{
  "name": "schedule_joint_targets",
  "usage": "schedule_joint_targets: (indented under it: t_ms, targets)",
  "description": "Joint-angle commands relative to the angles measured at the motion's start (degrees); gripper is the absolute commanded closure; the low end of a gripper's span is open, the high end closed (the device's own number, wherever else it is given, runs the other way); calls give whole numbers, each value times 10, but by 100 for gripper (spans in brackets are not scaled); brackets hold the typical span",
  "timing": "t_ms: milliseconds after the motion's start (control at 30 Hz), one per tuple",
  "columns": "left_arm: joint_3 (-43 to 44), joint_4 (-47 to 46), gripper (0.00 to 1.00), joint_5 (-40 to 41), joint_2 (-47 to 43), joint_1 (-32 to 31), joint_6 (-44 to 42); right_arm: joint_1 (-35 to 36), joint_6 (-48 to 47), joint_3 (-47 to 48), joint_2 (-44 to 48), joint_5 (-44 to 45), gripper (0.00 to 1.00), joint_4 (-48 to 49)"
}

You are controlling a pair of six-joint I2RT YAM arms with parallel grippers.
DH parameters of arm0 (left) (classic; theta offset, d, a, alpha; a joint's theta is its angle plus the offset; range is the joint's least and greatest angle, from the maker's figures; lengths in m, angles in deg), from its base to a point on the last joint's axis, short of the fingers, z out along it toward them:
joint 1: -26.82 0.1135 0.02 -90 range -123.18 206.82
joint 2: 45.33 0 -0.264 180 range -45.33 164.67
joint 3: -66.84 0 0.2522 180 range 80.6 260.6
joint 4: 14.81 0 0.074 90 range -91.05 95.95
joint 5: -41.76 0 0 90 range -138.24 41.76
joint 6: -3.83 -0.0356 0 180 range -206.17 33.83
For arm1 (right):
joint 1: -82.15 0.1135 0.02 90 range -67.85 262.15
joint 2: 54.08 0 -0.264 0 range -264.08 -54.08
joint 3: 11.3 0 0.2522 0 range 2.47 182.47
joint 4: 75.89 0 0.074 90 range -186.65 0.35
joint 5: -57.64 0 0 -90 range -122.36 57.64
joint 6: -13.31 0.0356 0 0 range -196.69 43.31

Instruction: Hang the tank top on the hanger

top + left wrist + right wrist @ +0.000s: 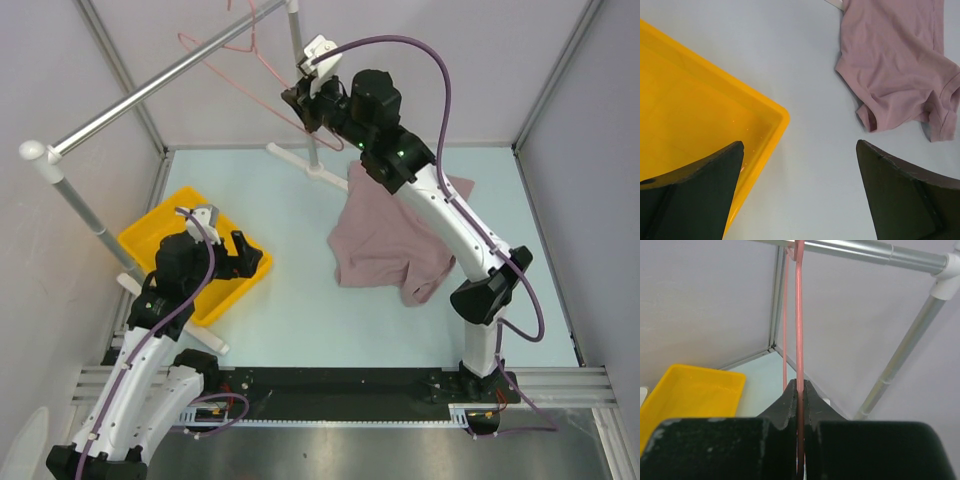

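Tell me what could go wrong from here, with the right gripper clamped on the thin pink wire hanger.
1. The right gripper pinches the thin pink wire hanger on a single strand, so it may swivel or slip once lifted.
2. Its hook seems to hang over the grey metal rail; a sideways pull could snag it.
3. The mauve-pink fabric tank top lies crumpled on the table, so the open left gripper may catch several layers.

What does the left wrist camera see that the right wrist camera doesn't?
Only the left wrist view shows the tank top lying on the table, beyond the open left gripper. Only the right wrist view shows the hanger pinched in the shut right gripper, with the rail above. Both show the yellow bin.
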Motion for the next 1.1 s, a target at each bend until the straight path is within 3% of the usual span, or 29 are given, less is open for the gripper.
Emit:
schedule_joint_targets:
  t_ms: [0,133,300,467,567,667,700,767,800,867,1067]
  targets:
    - [-3,-24,1,-3,-7,5,-14,1,-17,-36,56,21,100,22]
    - [-2,-22,2,1,-3,5,-15,1,-19,-158,123,42,100,49]
    - [-8,-24,7,5,-4,4,-14,1,-19,-375,259,74,100,98]
    - [-5,-36,11,-16,19,-1,-16,2,-5,-489,404,121,100,50]
    - [-1,-44,12,-1,29,-49,3,0,19,-569,484,162,100,18]
    - [-30,-107,12,74,45,-180,67,-2,52,-642,548,200,100,-15]
    - [-41,-167,10,101,56,-250,77,-4,62,-656,562,215,100,-25]
    - [-73,-243,10,84,117,-307,105,-12,94,-696,591,232,100,-56]
    - [-79,-314,10,59,141,-319,112,-16,103,-705,600,246,100,-82]
    - [-77,-363,11,50,229,-339,118,-31,128,-726,632,266,100,-106]
    - [-31,-460,21,13,417,-343,112,-78,182,-755,704,245,100,-145]
